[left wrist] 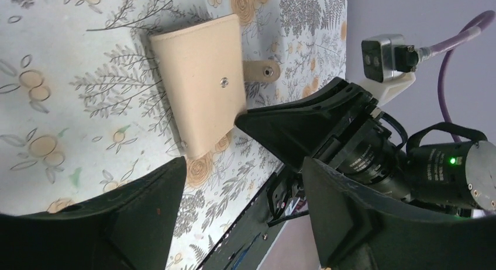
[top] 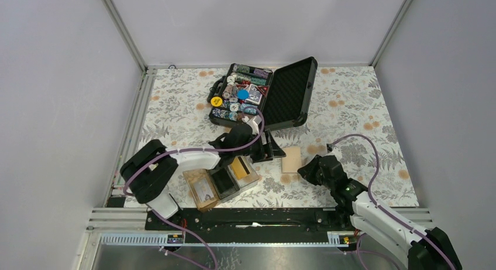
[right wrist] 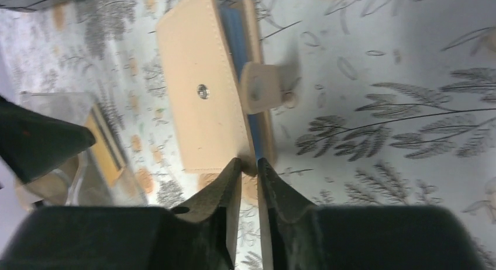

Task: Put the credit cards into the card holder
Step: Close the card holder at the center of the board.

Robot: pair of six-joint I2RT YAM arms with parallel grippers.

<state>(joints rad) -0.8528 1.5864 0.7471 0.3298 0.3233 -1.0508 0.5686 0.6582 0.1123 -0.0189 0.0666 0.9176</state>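
Observation:
A low clear tray with three compartments sits at the near left. One gold credit card lies in its right compartment and shows again in the right wrist view inside the tray's clear wall. The card holder, a beige snap wallet, lies flat to the right of the tray, with a blue card edge showing inside it. My left gripper hangs open and empty between tray and wallet. My right gripper has its jaws a narrow gap apart, tips at the wallet's near corner.
An open black chip case full of chips stands at the back centre, just behind my left arm. The black rail runs along the near table edge. My right gripper's body crowds the wallet's right side in the left wrist view.

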